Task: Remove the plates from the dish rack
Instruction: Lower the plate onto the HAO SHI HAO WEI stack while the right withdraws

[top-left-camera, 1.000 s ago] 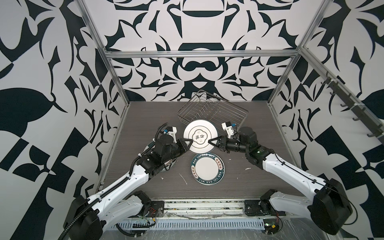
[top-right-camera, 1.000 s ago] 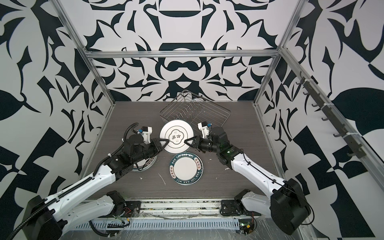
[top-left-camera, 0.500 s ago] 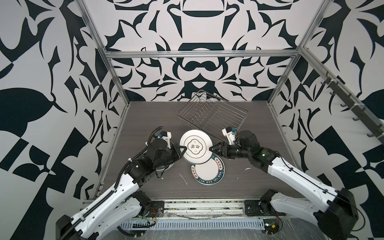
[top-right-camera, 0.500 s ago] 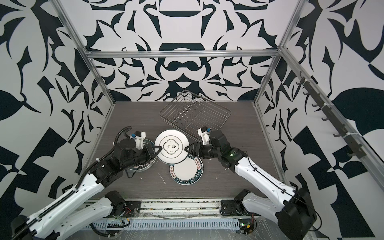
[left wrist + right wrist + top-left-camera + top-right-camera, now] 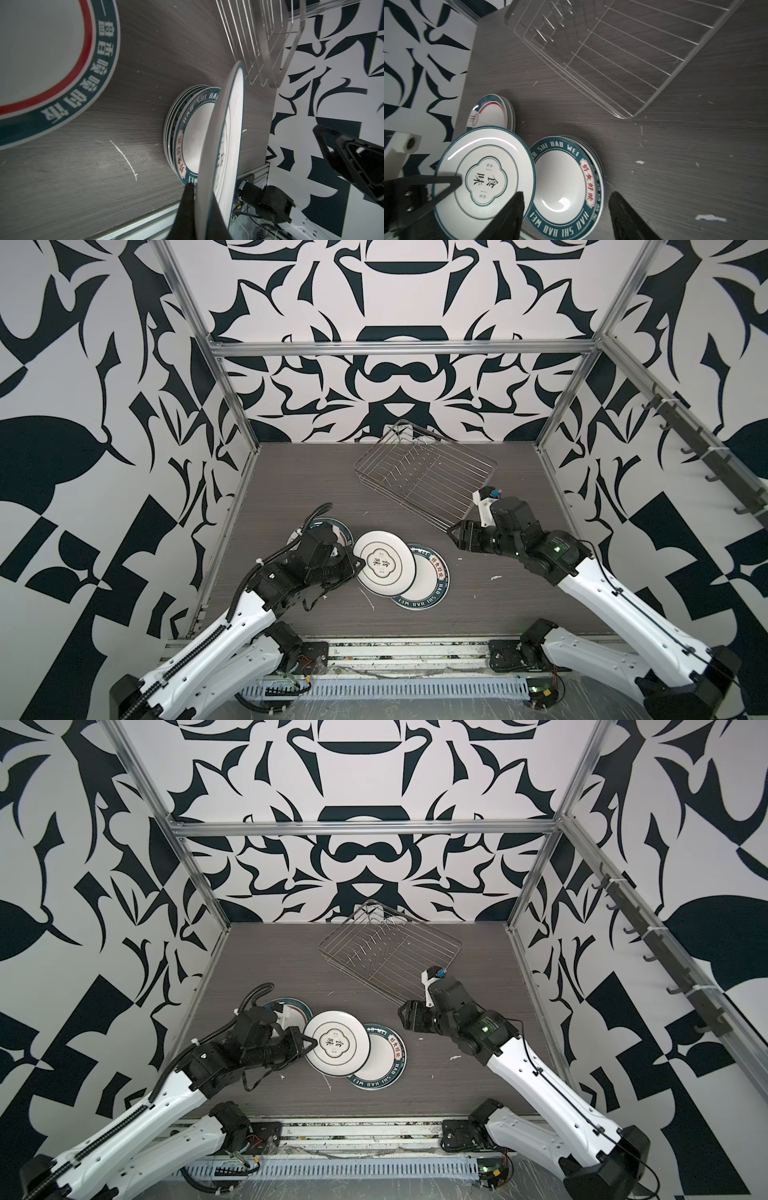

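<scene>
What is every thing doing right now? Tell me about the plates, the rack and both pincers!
dish rack: empty, standing on the table.
plate with black characters: gripped by its rim, tilted, partly over a stack.
HAO SHI HAO WEI plates: stacked flat on the table.
red-ringed plates: stacked flat, beside the left arm.
left pincer: shut on the plate with black characters.
right pincer: open, holding nothing.

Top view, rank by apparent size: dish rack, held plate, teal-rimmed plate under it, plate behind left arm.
1. dish rack: largest.
2. held plate, teal-rimmed plate: alike; held one is nearer the camera, unranked.
3. plate behind left arm: mostly hidden, cannot tell.
</scene>
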### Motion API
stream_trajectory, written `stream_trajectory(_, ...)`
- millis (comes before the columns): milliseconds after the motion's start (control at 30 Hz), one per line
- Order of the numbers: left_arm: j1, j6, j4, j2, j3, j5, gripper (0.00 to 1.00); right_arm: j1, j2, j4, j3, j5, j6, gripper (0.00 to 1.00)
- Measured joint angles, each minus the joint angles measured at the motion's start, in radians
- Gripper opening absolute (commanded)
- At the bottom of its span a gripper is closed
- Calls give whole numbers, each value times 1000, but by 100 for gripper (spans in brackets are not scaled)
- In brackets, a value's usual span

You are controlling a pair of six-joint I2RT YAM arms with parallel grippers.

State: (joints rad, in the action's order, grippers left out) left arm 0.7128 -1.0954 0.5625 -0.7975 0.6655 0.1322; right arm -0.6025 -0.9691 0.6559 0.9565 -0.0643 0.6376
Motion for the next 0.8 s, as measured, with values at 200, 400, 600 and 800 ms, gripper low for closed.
stream_trajectory(200,16,-6,-11,-45,-5,5,0,0,2,40,0,40,-16,70)
stream_trajectory(400,40,-20,-57,-82,-47,6,0,0,2,40,0,39,-18,71)
stream_trajectory(600,77,-34,-79,-130,-59,-3,0,0,2,39,0,39,-18,71)
stream_trajectory(800,85,-43,-108,-162,-59,-10,0,0,13,39,-2,39,-21,71)
